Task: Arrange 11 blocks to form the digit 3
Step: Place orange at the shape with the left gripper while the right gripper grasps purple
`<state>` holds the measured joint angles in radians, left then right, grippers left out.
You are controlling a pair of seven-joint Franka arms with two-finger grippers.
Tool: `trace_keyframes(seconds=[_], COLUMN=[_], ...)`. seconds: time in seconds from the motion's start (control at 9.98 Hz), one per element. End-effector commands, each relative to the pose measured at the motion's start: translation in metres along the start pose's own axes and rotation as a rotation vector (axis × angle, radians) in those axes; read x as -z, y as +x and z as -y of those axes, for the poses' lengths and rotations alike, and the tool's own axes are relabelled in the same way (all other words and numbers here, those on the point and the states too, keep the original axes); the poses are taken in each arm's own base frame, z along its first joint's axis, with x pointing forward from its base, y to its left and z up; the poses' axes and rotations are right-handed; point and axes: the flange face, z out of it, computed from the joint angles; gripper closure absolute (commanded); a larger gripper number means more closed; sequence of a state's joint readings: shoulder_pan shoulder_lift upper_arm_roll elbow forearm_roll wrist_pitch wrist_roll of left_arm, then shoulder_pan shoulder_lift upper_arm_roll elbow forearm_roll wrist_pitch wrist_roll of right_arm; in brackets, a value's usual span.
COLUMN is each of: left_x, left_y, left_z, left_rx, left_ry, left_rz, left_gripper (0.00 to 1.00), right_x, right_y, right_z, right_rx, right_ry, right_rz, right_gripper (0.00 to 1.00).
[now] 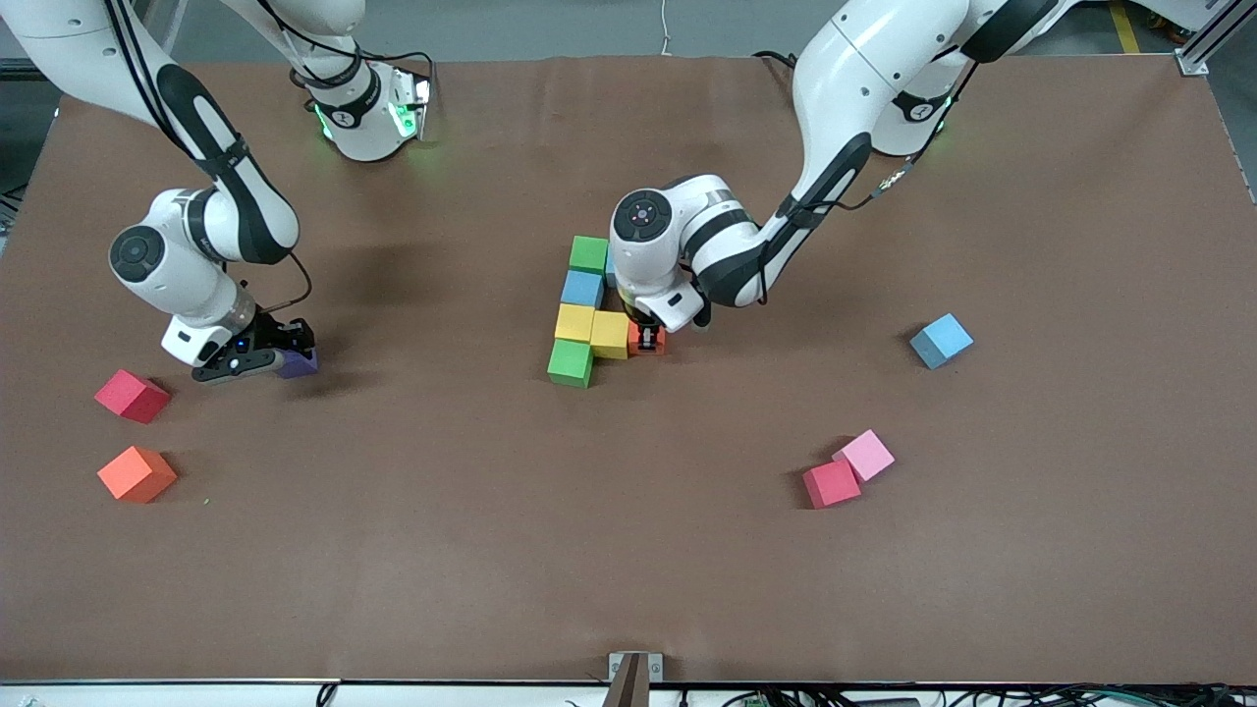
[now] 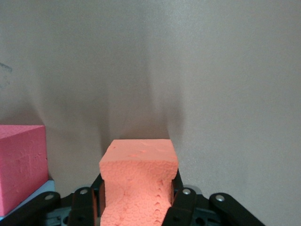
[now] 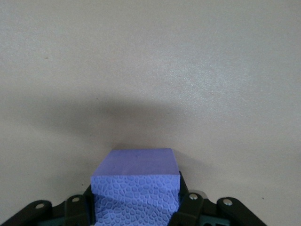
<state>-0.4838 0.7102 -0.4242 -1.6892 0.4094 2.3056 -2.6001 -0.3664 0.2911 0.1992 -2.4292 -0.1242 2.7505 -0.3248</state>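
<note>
1. Front view: the left gripper (image 1: pixel 648 340) pinches an orange block (image 1: pixel 652 341) beside the yellow block (image 1: pixel 610 334) of the digit 3 (image 1: pixel 581 312); the right gripper (image 1: pixel 280 355) is well toward the right arm's end.
2. Left wrist view: fingers (image 2: pixel 182 200) squeeze the orange block (image 2: pixel 138 179).
3. Right wrist view: the right gripper (image 3: pixel 136 207) clamps a purple block (image 3: pixel 136 186).

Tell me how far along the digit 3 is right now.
Placed: seven foam cubes, two green, two blue, two yellow, one pink. In hand: left gripper sets an orange cube beside them; right gripper holds a purple cube. Five loose cubes remain.
</note>
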Motion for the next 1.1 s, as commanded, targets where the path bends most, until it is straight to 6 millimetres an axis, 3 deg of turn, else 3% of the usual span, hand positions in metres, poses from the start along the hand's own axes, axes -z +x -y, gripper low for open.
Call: trace_keyframes(seconds=[0.0,0.2,0.3,0.4,0.5,0.6,0.7,1.0], left_x=[0.001,0.011,0.029,0.044,0.061,0.079,0.094,0.102], left_y=[0.000,0.006,0.007,0.011,0.022,0.046,0.078,0.182], left_z=[-0.003,-0.009,-0.012,-0.014,-0.023,-0.041,-0.067,-0.133], left_rx=[0.005,0.011,0.015,0.009,0.009,0.028,0.067,0.223], left_ry=[-0.026,-0.037,-0.056,-0.066,-0.078,-0.090,-0.101,-0.103], left_rz=[-0.020,-0.023,-0.022,-0.041,-0.053,-0.065,-0.066,-0.065], left_gripper=[0.00,0.00,0.00,0.00,0.00,0.00,0.00,0.00], right_x=[0.015,0.077,0.118,0.146,0.159,0.160,0.157,0.146], right_y=[0.006,0.068,0.107,0.133,0.148,0.162,0.183,0.230], right_z=[-0.003,0.015,0.037,0.062,0.089,0.120,0.160,0.271], right_rx=[0.002,-0.086,-0.159,-0.224,-0.281,-0.327,-0.403,-0.545], right_ry=[-0.016,-0.014,-0.007,0.019,0.040,0.048,0.063,0.106], right_rz=[-0.018,0.064,0.062,0.044,0.024,0.013,0.004,-0.006], right_gripper=[1.00,1.00,1.00,1.00,1.00,1.00,1.00,1.00])
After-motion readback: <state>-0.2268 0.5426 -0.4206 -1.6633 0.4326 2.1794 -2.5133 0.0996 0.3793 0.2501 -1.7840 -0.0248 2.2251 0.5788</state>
